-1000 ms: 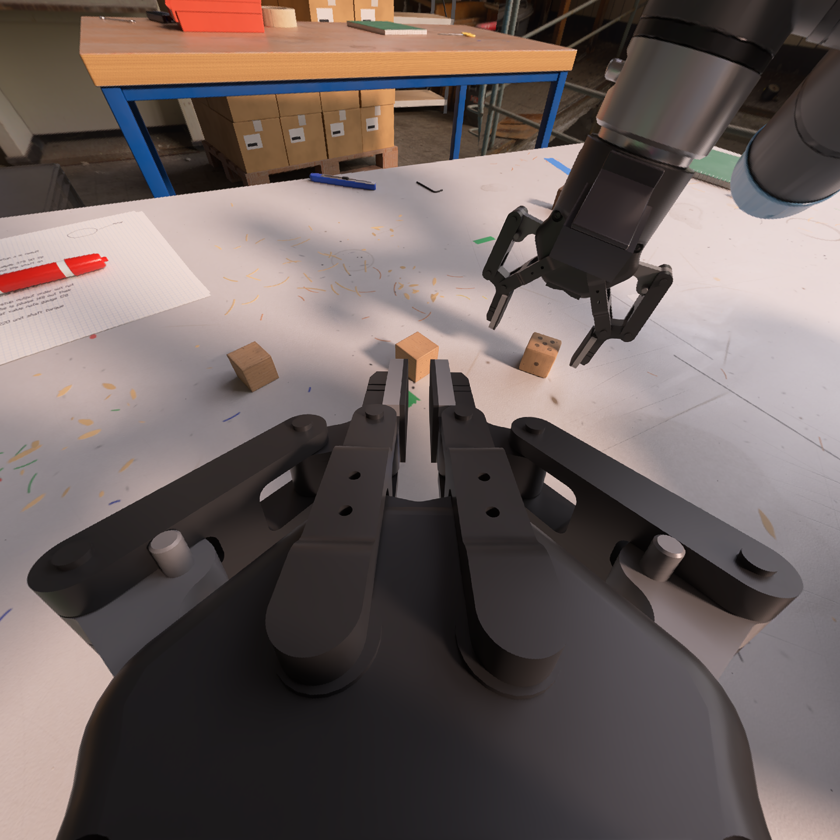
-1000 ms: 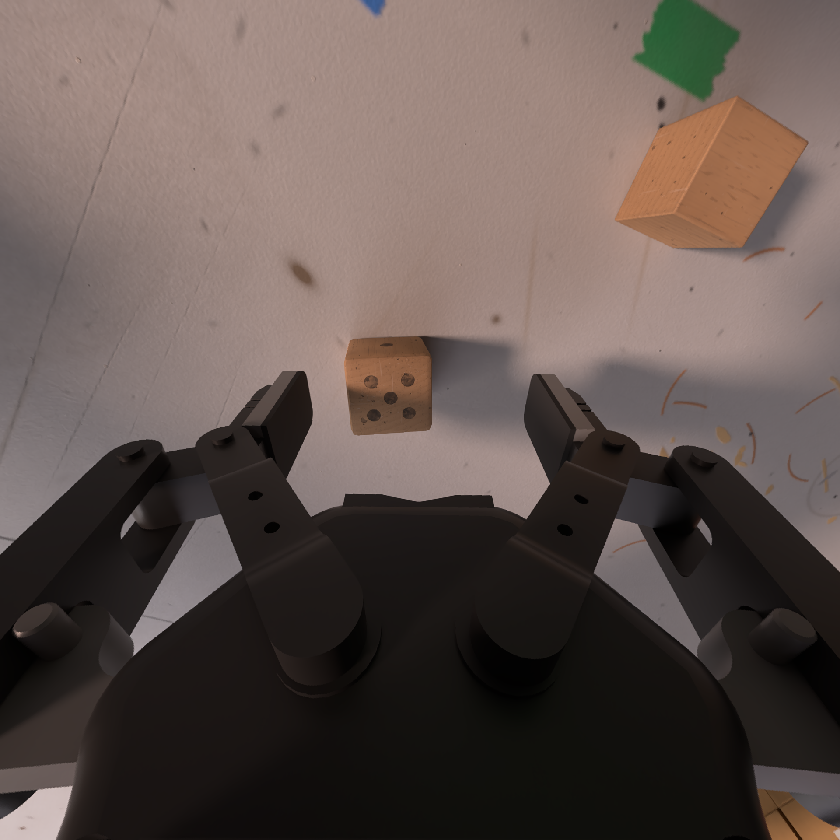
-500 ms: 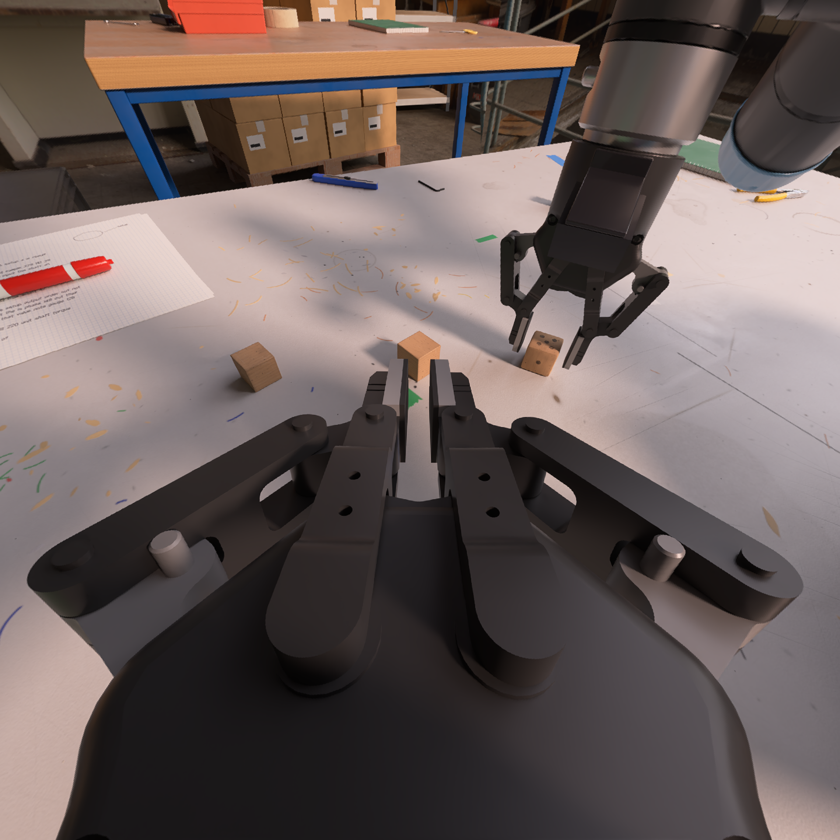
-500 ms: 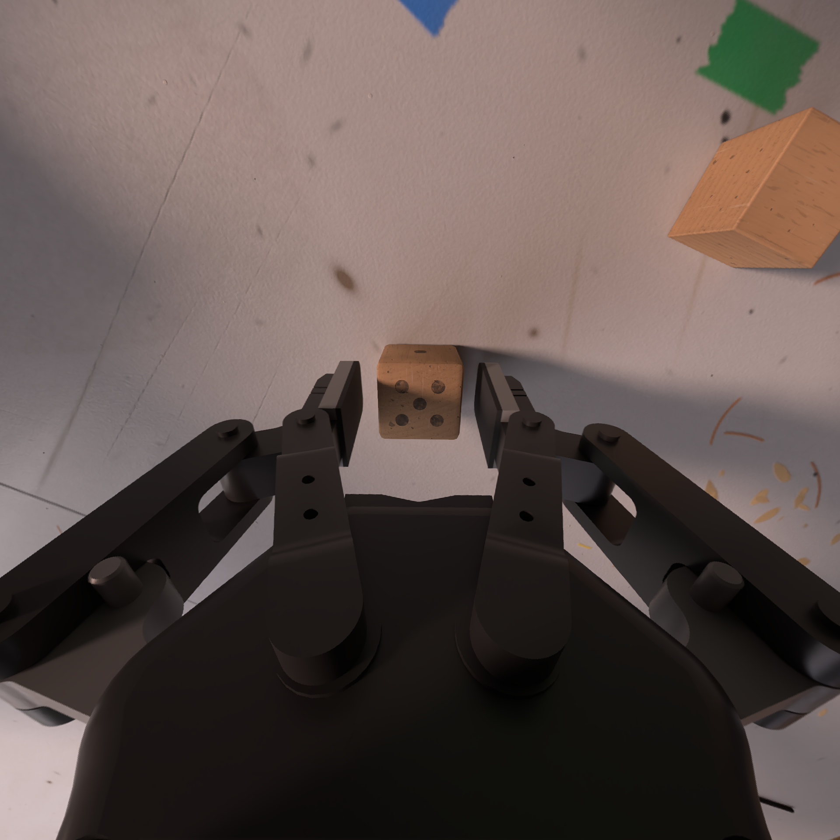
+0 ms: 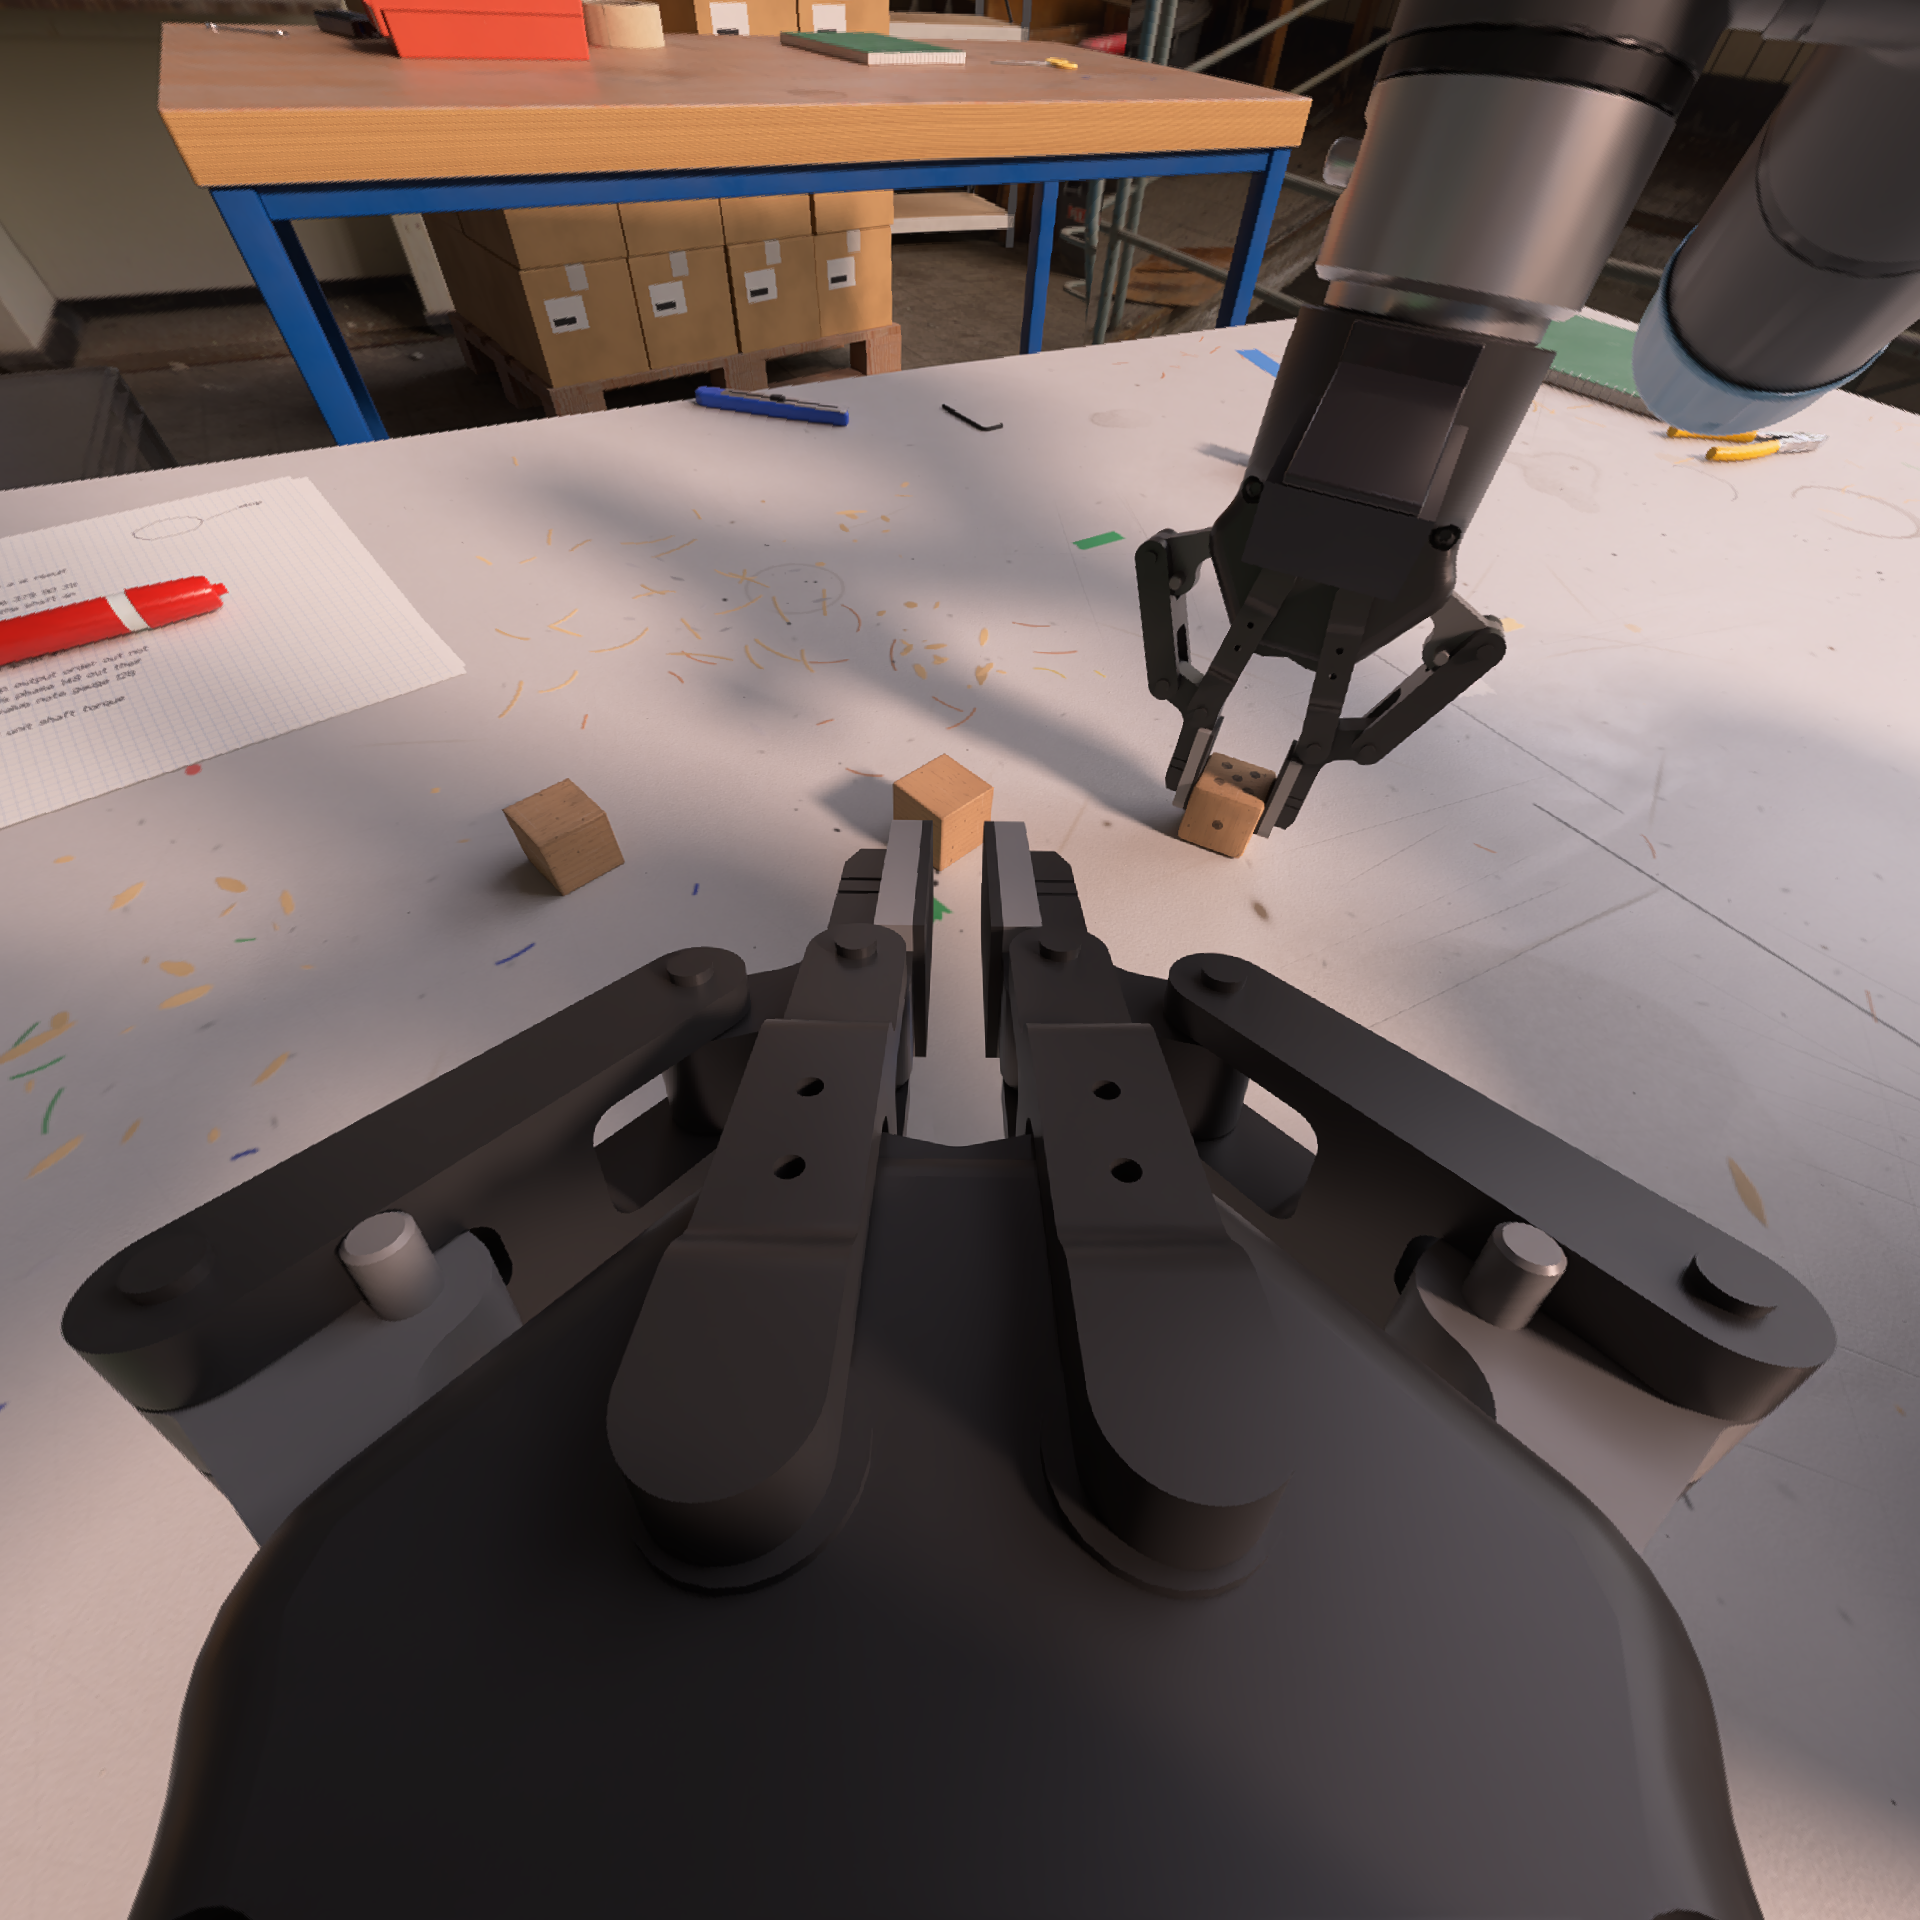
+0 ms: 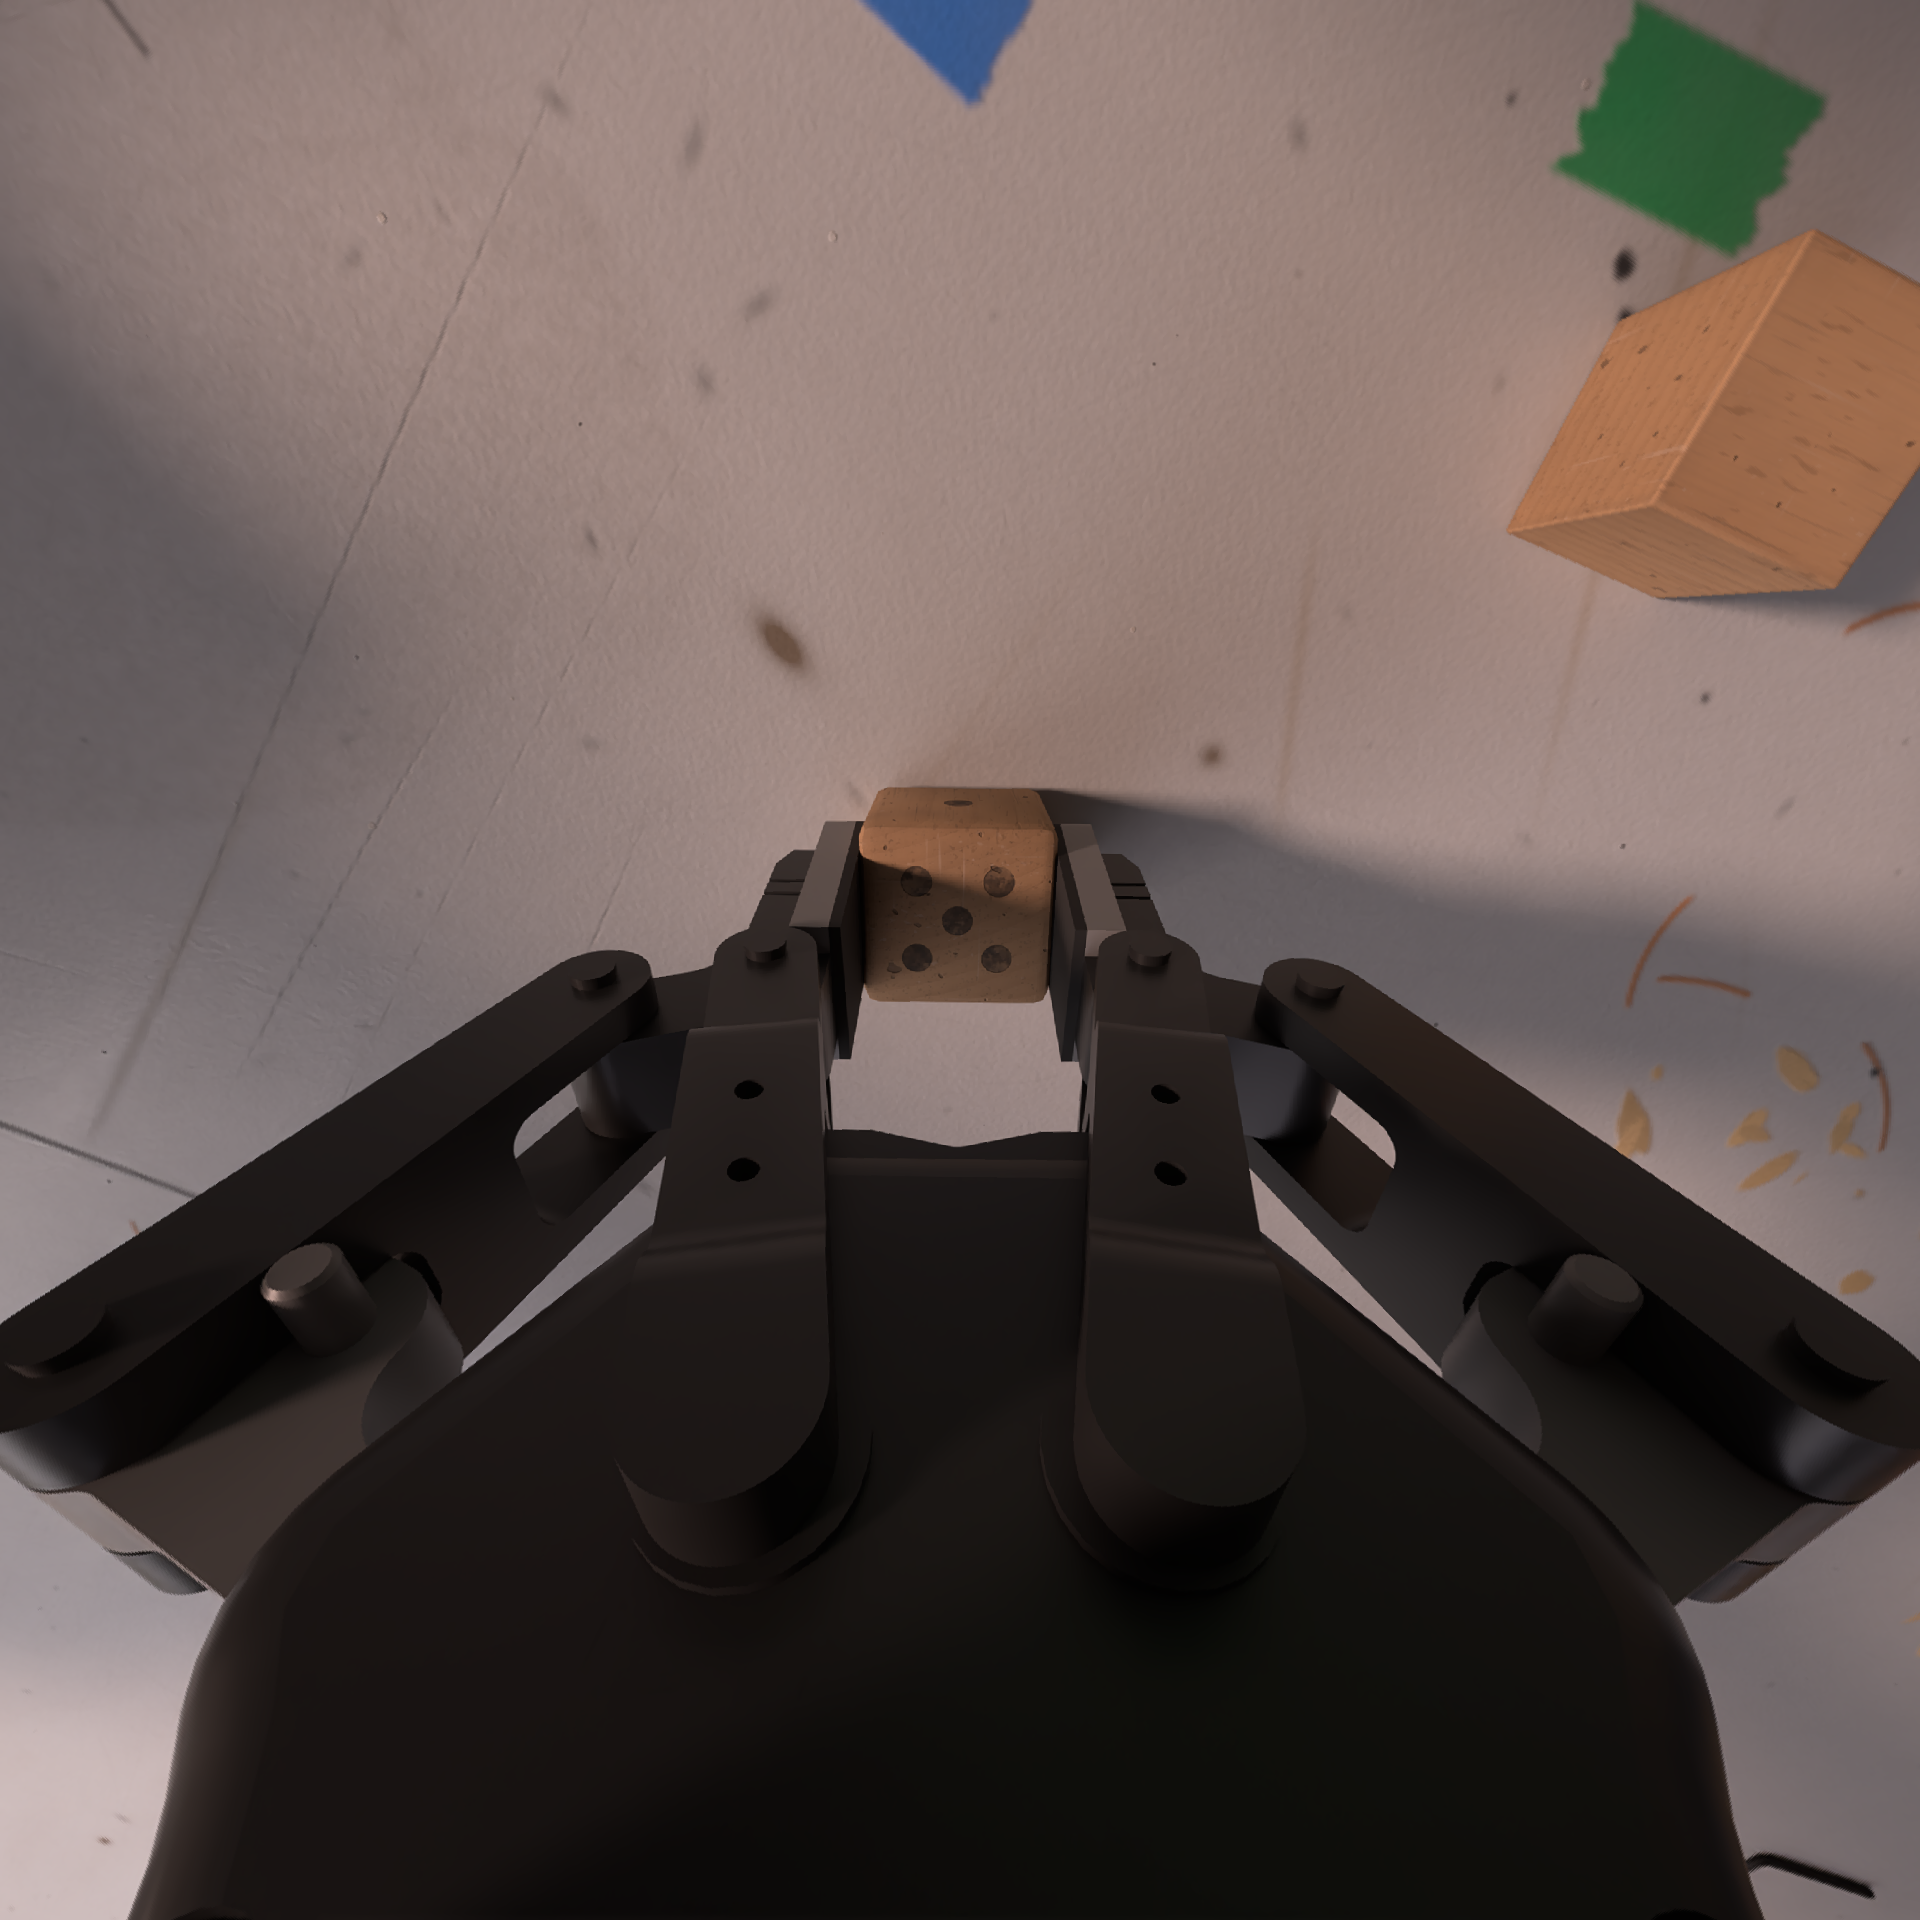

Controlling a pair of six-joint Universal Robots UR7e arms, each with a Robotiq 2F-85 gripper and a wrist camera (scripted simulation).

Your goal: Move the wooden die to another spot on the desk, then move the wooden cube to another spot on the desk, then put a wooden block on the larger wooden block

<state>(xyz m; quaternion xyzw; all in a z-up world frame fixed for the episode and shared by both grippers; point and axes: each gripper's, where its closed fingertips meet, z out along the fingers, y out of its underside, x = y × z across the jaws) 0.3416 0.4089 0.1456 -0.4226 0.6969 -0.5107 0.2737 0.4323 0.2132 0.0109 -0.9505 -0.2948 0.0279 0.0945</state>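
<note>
Taking the orange cube (image 5: 943,805) as landmark: the right claw (image 5: 1229,798), clamped on the die (image 5: 1224,808), and its arm fill the space to the cube's right. The left claw (image 5: 953,868), its fingers nearly together, hangs just in front of the cube. To the cube's left a second wooden block (image 5: 564,834) sits well apart, with bare tabletop (image 5: 727,831) between. Beyond the cube lie flat shavings and, further back, a few small items; a sheet of paper (image 5: 208,623) and red marker (image 5: 104,618) lie far left.

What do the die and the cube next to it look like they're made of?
Die: apparently pale unvarnished wood, matte and speckled, with dark recessed pips and rounded edges. Cube: apparently smooth orange-toned wood, with fine grain lines, sharper edges and a slight sheen.
</note>
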